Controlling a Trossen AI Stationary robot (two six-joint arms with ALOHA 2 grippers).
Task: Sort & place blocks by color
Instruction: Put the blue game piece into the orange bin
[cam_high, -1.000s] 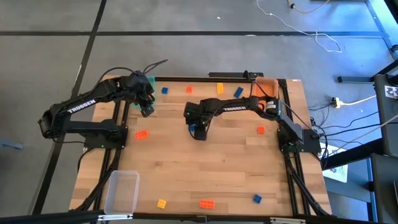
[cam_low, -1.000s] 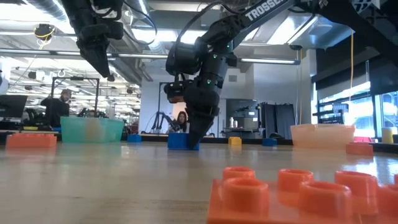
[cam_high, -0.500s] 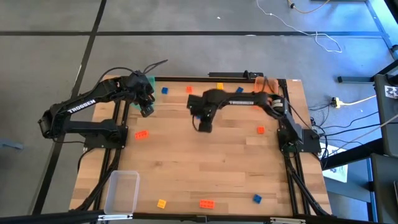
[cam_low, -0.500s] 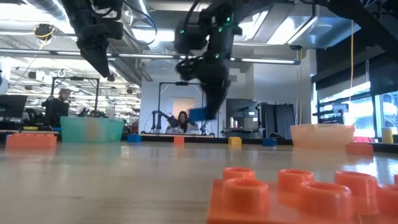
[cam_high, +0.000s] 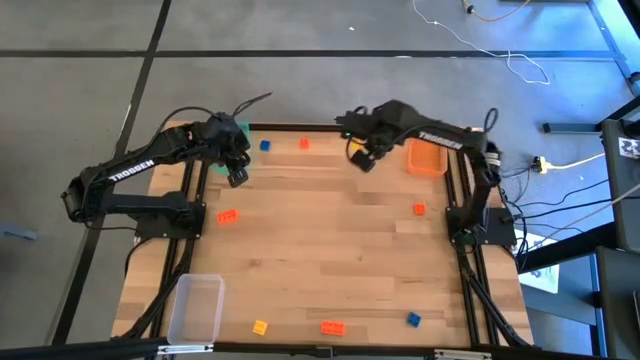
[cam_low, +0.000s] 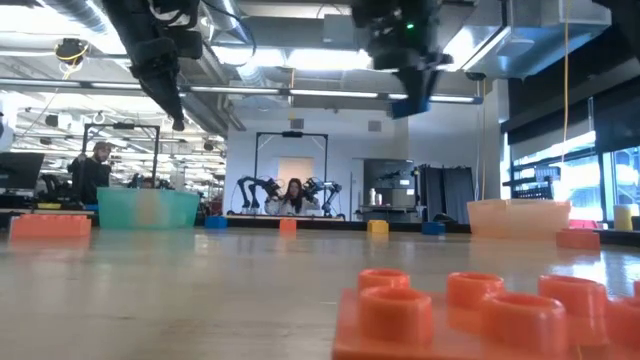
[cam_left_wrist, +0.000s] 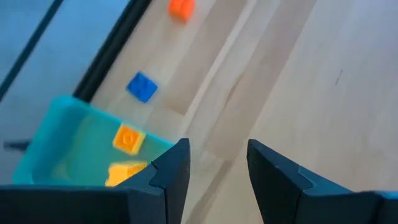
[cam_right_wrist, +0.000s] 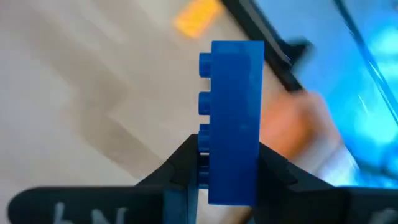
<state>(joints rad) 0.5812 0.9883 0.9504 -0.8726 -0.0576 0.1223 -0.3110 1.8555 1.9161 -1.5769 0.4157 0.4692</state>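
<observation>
My right gripper (cam_high: 366, 160) is shut on a blue block (cam_right_wrist: 233, 118) and hangs high over the table's far edge, next to the orange bin (cam_high: 425, 158). A yellow block (cam_high: 353, 150) lies just beside it. In the low view the right gripper (cam_low: 410, 98) is well above the table. My left gripper (cam_high: 237, 178) is open and empty, hovering by the teal bin (cam_left_wrist: 68, 140), which holds yellow blocks (cam_left_wrist: 127, 139). A blue block (cam_high: 265, 145) and an orange block (cam_high: 304, 144) lie on the table near the far edge. My right gripper pinches the blue block between its two fingers (cam_right_wrist: 180, 168) at one end (cam_right_wrist: 231, 177), one finger on the studded face and one on the opposite face. The fingers point down from above. The block is lifted clear and sticks out past the fingertips.
Loose blocks lie on the table: orange-red (cam_high: 228, 216) at the left, orange (cam_high: 419, 209) at the right, and yellow (cam_high: 260, 326), orange (cam_high: 332, 327) and blue (cam_high: 413, 319) along the near edge. A clear bin (cam_high: 195, 305) sits at the near left corner. People show in the room behind.
My right gripper has lifted the blue block off the middle of the table, risen high, and swung toward the far right, up to the orange bin. It has stayed shut on the block throughout. The left arm has kept still.
</observation>
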